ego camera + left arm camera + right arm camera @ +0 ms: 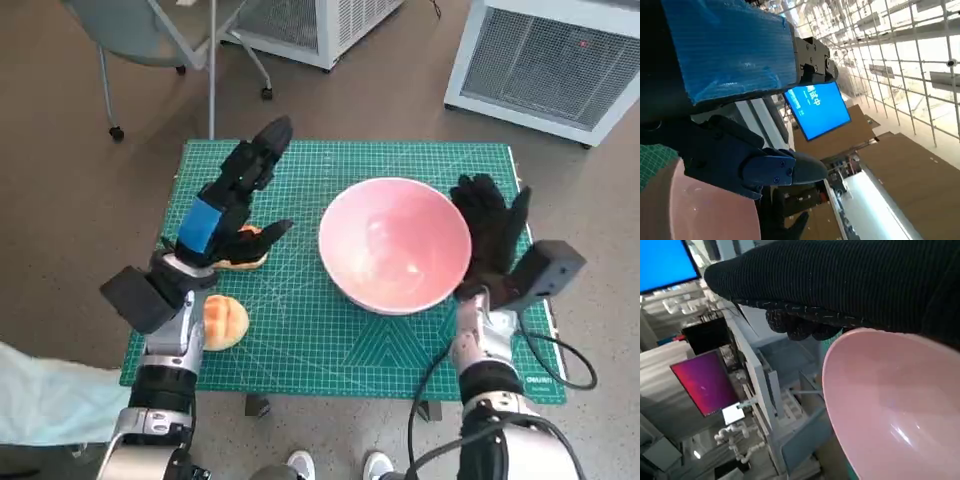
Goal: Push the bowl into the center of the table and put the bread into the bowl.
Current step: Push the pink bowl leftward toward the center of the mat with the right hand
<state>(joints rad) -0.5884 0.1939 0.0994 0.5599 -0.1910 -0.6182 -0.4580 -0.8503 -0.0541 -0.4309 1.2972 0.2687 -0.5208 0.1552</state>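
While the right hand rests open against the bowl, the left hand, empty, hovers over the bread.

pink bowl mid-mat, right robot hand beside it

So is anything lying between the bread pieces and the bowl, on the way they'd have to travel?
Nothing visible does. The two bread pieces lie on the green mat beside the pink bowl, with only bare mat between. The left hand hangs over the farther piece, partly hiding it.
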